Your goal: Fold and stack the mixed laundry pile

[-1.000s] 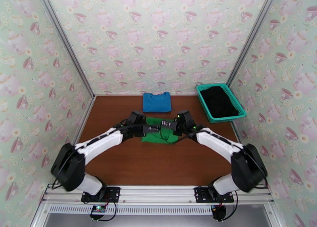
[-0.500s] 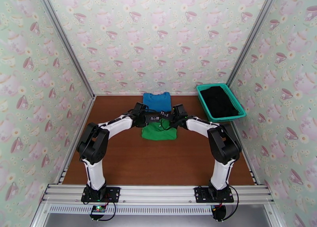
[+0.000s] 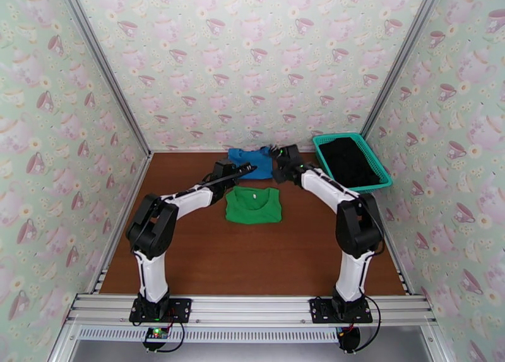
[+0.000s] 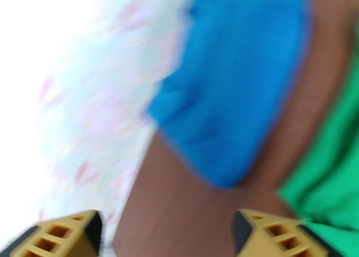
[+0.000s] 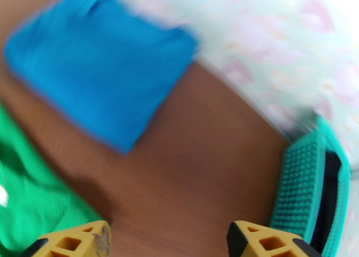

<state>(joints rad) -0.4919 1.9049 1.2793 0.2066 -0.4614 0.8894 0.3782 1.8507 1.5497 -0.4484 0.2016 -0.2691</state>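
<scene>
Green shirt (image 3: pixel 253 205) lay folded flat at mid-counter (image 3: pixel 208 262), neckline toward the back wall. Blue shirt (image 3: pixel 260 167) sat folded just behind it; the two were apart, not yet stacked. Black garment (image 3: pixel 348 161) sat heaped in the basket (image 3: pixel 324 161), back right, probably awaiting its turn. The left arm reached to the blue shirt's near left corner, the right over bare counter to the shirt's right, likely between steps.

Top view gave the layout but left the jaws too small to read. The wrist views, though blurred, settled it. Left jaws were wide apart and empty, over counter between blue (image 4: pixel 233 87) and green (image 4: pixel 332 172). Right jaws were apart and empty too. That view added the basket's lattice wall (image 5: pixel 300 181) with black cloth (image 5: pixel 330 195) inside.
</scene>
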